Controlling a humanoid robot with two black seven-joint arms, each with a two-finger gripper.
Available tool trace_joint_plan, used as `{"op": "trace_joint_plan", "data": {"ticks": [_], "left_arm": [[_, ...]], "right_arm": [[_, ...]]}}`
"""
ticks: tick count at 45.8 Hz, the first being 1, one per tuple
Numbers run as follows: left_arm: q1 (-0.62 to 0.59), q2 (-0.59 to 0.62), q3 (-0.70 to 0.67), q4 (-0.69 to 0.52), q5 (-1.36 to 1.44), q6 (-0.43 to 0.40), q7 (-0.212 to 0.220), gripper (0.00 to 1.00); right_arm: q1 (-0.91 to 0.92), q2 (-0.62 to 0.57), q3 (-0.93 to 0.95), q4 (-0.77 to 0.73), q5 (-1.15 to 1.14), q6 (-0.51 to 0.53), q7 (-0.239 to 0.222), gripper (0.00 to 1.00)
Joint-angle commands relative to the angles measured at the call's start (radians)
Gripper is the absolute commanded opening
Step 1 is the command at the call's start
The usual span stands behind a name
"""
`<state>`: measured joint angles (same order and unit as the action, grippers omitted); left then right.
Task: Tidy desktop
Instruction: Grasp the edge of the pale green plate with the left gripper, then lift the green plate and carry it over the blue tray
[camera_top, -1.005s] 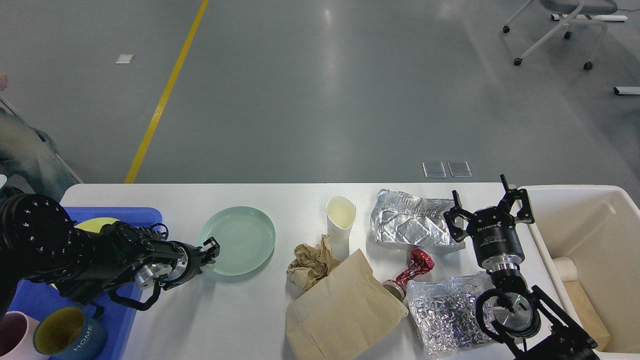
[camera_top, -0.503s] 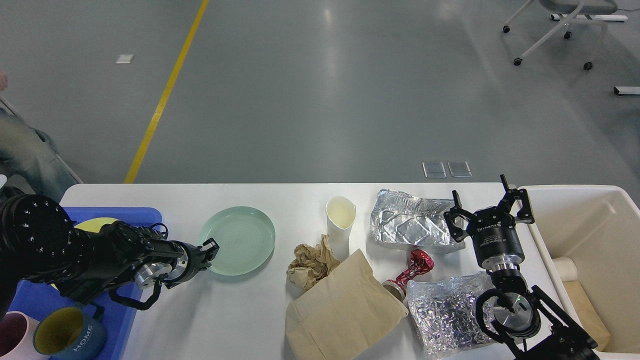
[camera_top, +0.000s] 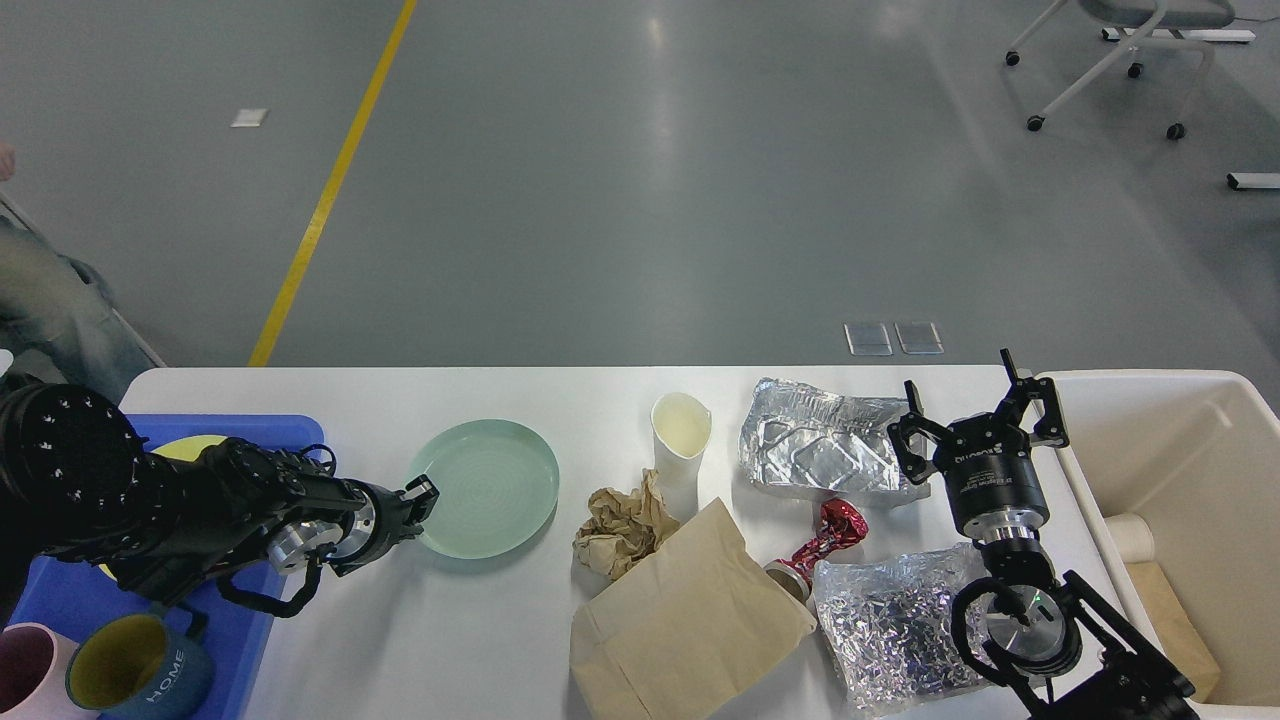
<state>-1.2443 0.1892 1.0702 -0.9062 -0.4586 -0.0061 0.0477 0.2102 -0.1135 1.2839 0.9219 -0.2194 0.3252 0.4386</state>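
Across the lower half of the view lay the white worktop (camera_top: 500, 640), and the pale green plate (camera_top: 487, 488) served as the landmark on it; at the plate's left rim sat the left pincer (camera_top: 417, 497), its fingers closed on that rim; left of the plate stood a blue tray (camera_top: 60, 600) holding a yellow dish (camera_top: 190, 447) and two mugs (camera_top: 140, 675); right of the plate stood a cream paper cup (camera_top: 681, 432), upright, with a crumpled brown paper wad (camera_top: 622, 527) touching its base; a brown paper bag (camera_top: 685, 625) lay flat just right of and nearer than the plate, overlapping the wad; farther right of the plate lay a crushed foil tray (camera_top: 820, 452), a red foil wrapper (camera_top: 828, 537) and a crinkled silver bag (camera_top: 895, 628); the right pincer (camera_top: 978, 410) hovered well right of the plate beside the foil tray, fingers spread wide and holding nothing; a cream bin (camera_top: 1160, 400) stood at the far right edge.
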Motion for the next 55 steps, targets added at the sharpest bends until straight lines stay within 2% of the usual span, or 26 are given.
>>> {"op": "trace_joint_plan", "data": {"ticks": [1,7,16,26,37,47,55], "left_arm": [[-0.011,0.004,-0.001,-0.005,-0.011,-0.002,0.000,0.00],[-0.046,0.018,0.004,-0.055,-0.020,-0.012,0.003,0.00],[-0.293,0.081,0.105,-0.278,-0.020,-0.066,0.004,0.00],[-0.656,0.134,0.280,-0.506,-0.009,-0.161,0.006,0.00],[-1.032,0.122,0.428,-0.712,0.023,-0.284,0.008,0.00],[-1.304,0.119,0.517,-0.773,0.029,-0.544,0.003,0.00],[-1.308,0.121,0.545,-0.763,0.017,-0.526,-0.017,0.00]], "right_arm": [[0.000,0.000,0.000,0.000,0.000,0.000,0.000,1.00],[0.000,0.000,0.000,0.000,0.000,0.000,0.000,1.00],[0.000,0.000,0.000,0.000,0.000,0.000,0.000,1.00],[0.000,0.000,0.000,0.000,0.000,0.000,0.000,1.00],[0.000,0.000,0.000,0.000,0.000,0.000,0.000,1.00],[0.000,0.000,0.000,0.000,0.000,0.000,0.000,1.00],[0.000,0.000,0.000,0.000,0.000,0.000,-0.001,1.00]]}}
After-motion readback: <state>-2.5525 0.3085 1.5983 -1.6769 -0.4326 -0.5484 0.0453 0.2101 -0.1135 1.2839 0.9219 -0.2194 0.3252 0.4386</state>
